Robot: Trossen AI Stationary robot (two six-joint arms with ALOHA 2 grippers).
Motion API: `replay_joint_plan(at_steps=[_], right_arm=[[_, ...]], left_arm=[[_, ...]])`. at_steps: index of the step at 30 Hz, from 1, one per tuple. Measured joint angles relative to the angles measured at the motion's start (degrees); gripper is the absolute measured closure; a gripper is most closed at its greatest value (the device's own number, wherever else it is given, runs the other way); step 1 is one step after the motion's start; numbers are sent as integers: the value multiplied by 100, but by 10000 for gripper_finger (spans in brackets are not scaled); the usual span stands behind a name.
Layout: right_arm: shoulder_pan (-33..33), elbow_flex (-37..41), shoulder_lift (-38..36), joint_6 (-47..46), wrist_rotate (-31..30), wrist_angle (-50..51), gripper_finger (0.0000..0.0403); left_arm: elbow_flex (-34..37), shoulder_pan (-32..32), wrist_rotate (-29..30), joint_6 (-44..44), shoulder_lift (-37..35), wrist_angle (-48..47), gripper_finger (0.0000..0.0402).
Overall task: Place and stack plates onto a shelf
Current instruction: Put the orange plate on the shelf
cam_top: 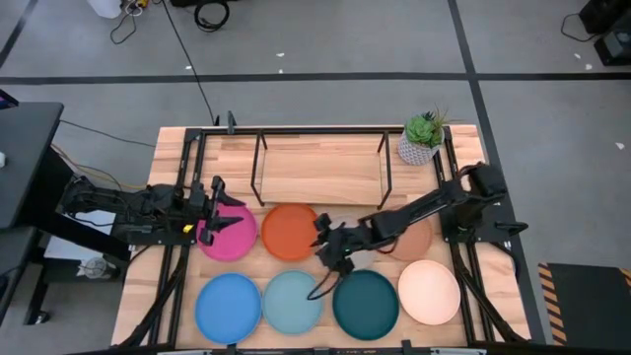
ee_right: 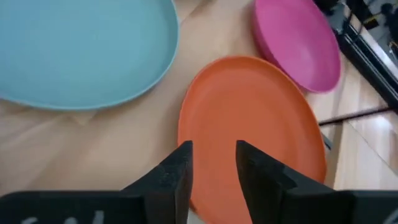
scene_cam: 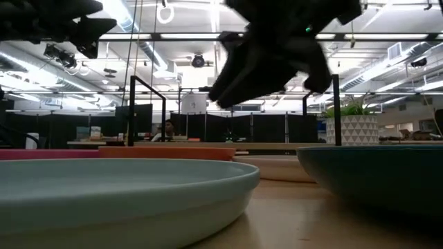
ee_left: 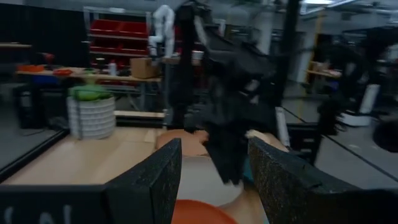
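In the high view the shelf [cam_top: 320, 170] stands at the table's far side, its wood board bare. Eight plates lie flat on the table: magenta [cam_top: 233, 239], orange [cam_top: 288, 233], terracotta [cam_top: 414, 243], blue [cam_top: 228, 308], pale aqua [cam_top: 293, 303], dark teal [cam_top: 366, 304], cream-peach [cam_top: 429, 292] and light grey. The light grey plate is partly hidden under the right arm. My left gripper [cam_top: 221, 209] is open above the magenta plate's far-left part. My right gripper [ee_right: 214, 163] is open with a narrow gap; it hangs over the orange plate [ee_right: 249, 124] near its right rim and touches nothing.
A potted plant [cam_top: 422, 139] in a white pot stands at the far right corner, beside the shelf's right end. Black rails run along the table's left and right sides. The right arm [cam_top: 424, 209] lies across the terracotta plate. Bare wood shows between the shelf and the plates.
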State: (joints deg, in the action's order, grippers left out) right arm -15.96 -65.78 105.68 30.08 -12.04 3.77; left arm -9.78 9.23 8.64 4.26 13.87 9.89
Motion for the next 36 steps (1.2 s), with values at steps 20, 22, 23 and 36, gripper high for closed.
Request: replay_joint_plan(at_steps=[20, 22, 23, 36], right_arm=[[160, -942, 966, 24, 513, 843, 290], [207, -942, 1047, -29, 570, 851, 293], [230, -932, 1061, -34, 585, 908, 294], [299, -935, 1314, 60, 608, 792, 358]], left_arm=[[-2, -1, 145, 264, 0, -82, 209], [-2, -2, 145, 264, 0, -81, 209], [-2, -2, 145, 264, 0, -83, 209], [-7, -2, 143, 264, 13, -64, 209]])
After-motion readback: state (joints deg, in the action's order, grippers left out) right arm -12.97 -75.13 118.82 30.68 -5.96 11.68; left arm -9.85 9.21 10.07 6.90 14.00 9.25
